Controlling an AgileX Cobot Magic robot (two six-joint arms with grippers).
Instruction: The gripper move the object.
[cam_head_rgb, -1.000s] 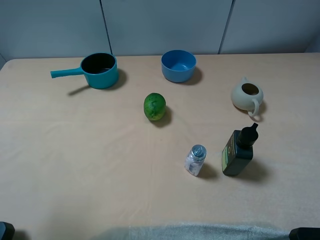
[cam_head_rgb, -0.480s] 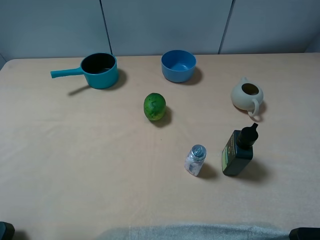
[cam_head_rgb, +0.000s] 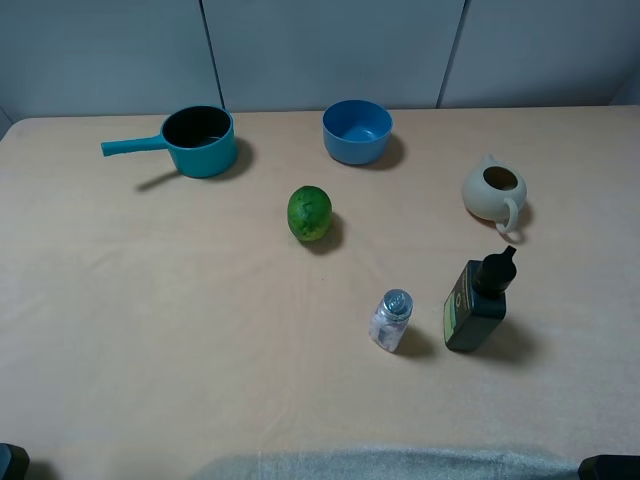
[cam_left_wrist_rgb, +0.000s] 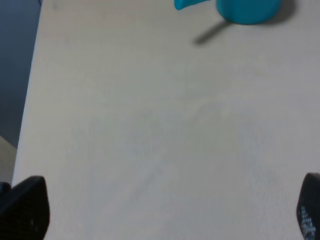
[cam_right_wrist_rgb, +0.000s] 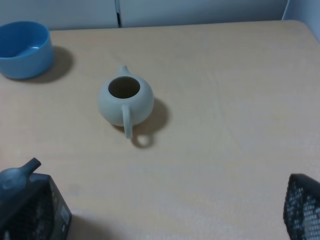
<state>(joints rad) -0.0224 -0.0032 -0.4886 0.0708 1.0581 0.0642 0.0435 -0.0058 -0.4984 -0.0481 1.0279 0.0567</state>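
Observation:
The small clear glass shaker (cam_head_rgb: 391, 320) with a silver cap stands upright on the beige table (cam_head_rgb: 150, 300), right of centre and close to a dark green bottle (cam_head_rgb: 477, 300). No wrist view shows the shaker. My left gripper (cam_left_wrist_rgb: 165, 210) is open and empty over bare table at the near left; only its black fingertips (cam_left_wrist_rgb: 22, 210) show. My right gripper (cam_right_wrist_rgb: 165, 212) is open and empty at the near right, with one fingertip (cam_right_wrist_rgb: 302, 207) at the frame edge. Both arms show only as dark bits at the lower corners of the exterior view.
A green fruit (cam_head_rgb: 309, 212) lies mid-table. A teal saucepan (cam_head_rgb: 200, 140) and a blue bowl (cam_head_rgb: 357, 130) stand at the back. A cream teapot (cam_head_rgb: 495, 192) stands at the right, also in the right wrist view (cam_right_wrist_rgb: 125, 100), where the bottle's spout (cam_right_wrist_rgb: 17, 180) shows.

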